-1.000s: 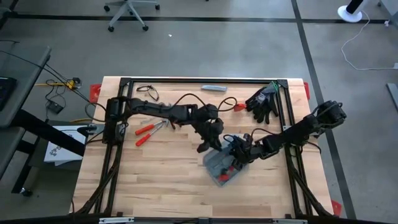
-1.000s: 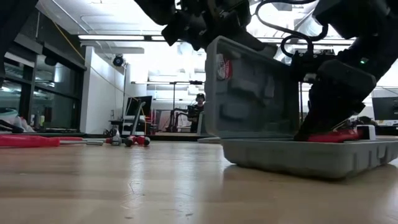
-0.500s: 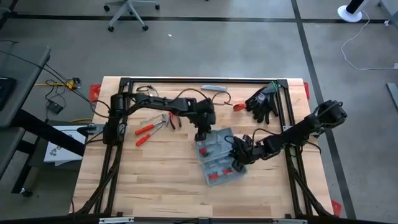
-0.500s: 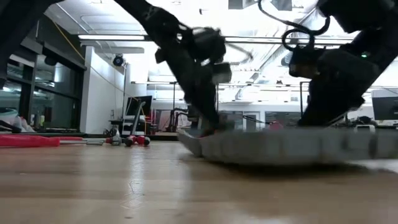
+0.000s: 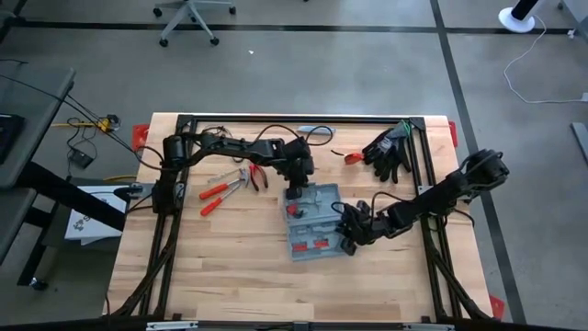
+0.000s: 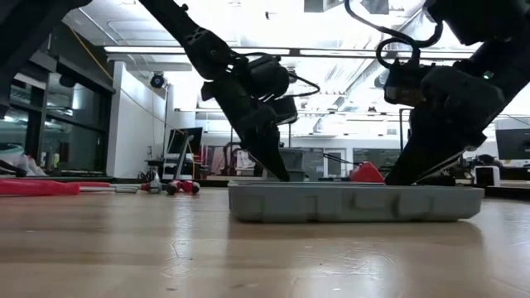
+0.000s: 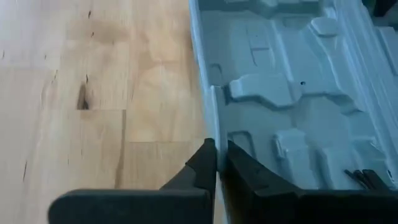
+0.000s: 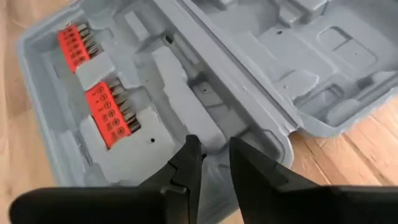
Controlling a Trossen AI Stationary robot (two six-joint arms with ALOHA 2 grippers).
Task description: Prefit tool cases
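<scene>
**Q:** What is each claw doing here?

**A:** The left gripper [image 7: 216, 163] is pinching the thin rim of the tool case [image 5: 314, 223], its two dark fingers [image 7: 200, 168] pressed together with the grey plastic edge between them. In the high view this gripper [image 5: 294, 195] is sitting at the far end of the case, on the half lying nearer the back of the table. The right gripper [image 8: 213, 158] is standing narrowly parted, both fingertips over the inside of the case's front half; whether it is gripping anything cannot be told. From above it [image 5: 347, 241] is meeting the case at its right-hand edge.

**Q:** And where is the case lying?

**A:** It is lying fully opened, both halves flat on the wooden table [image 5: 230, 267], right of centre between the two arms. The low view is showing it as a shallow grey tray [image 6: 356, 203] resting level on the wood. Two red bit holders [image 8: 99, 93] are sitting in the moulded slots of the half nearer the front of the table.

**Q:** What is surrounding it?

**A:** Red-handled pliers [image 5: 220, 190] are lying well to the left of the case. Black gloves [image 5: 390, 147] are resting near the back right corner, with a small red item [image 5: 352, 158] just beside them, and a slim grey bar [image 5: 317, 131] is lying along the back edge.
</scene>
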